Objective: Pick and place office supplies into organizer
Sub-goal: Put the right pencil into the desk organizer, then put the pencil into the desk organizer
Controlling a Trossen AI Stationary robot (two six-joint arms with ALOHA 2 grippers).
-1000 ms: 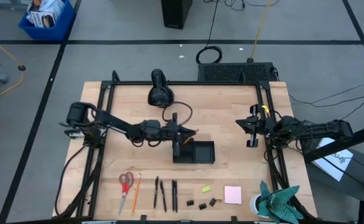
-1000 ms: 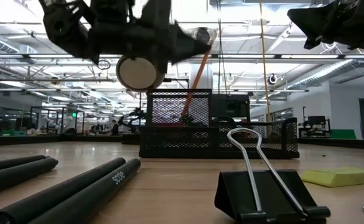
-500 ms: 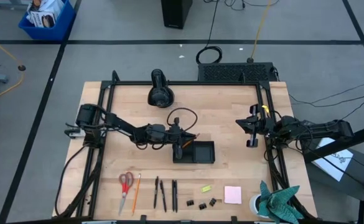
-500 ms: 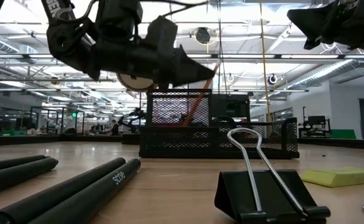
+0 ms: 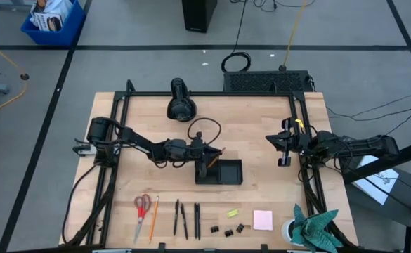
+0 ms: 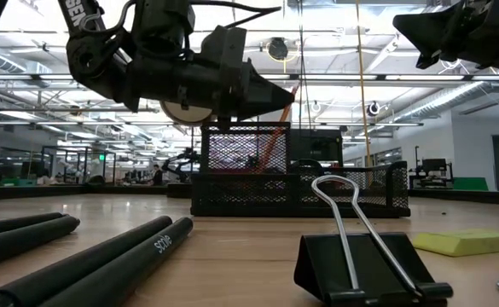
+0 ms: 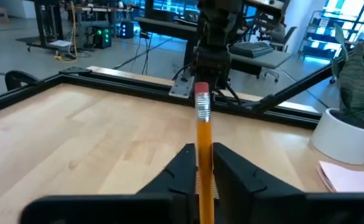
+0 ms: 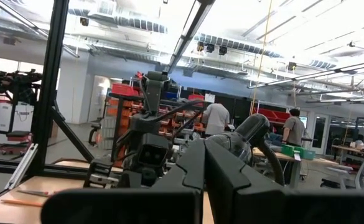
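My left gripper (image 5: 209,152) hovers over the left part of the black mesh organizer (image 5: 227,171) and is opening on an orange pencil (image 5: 216,155). In the low view the pencil (image 6: 270,128) slants down from the gripper (image 6: 288,94) behind the mesh of the organizer's tall compartment (image 6: 232,183). Along the near edge lie red-handled scissors (image 5: 142,209), a second pencil (image 5: 153,215), black pens (image 5: 184,218), binder clips (image 5: 227,230), a yellow-green piece (image 5: 233,212) and a pink pad (image 5: 263,220). My right gripper (image 5: 284,145) waits shut at the right side. My left gripper is loosening its two fingers around the pencil's shaft (image 7: 203,163), close below the eraser end (image 7: 201,93), which sticks out past the fingertips. The fingers come from the table's left, slanting slightly down. The pencil is tilted, its lower part (image 6: 256,158) behind the organizer's mesh wall.
A black rounded cylindrical device (image 5: 180,102) with a looping cable stands at the far side. A teal-green potted plant (image 5: 316,228) sits at the near right corner. A large binder clip (image 6: 360,256) and pens (image 6: 104,256) lie close to the low camera. Bare wood lies between the organizer and the right arm.
My left gripper has come down a little and tipped forward over the organizer, starting to open on the pencil. The pencil's upper end has sunk and leaned more toward the table's right, while its lower end has stayed in the tall compartment.
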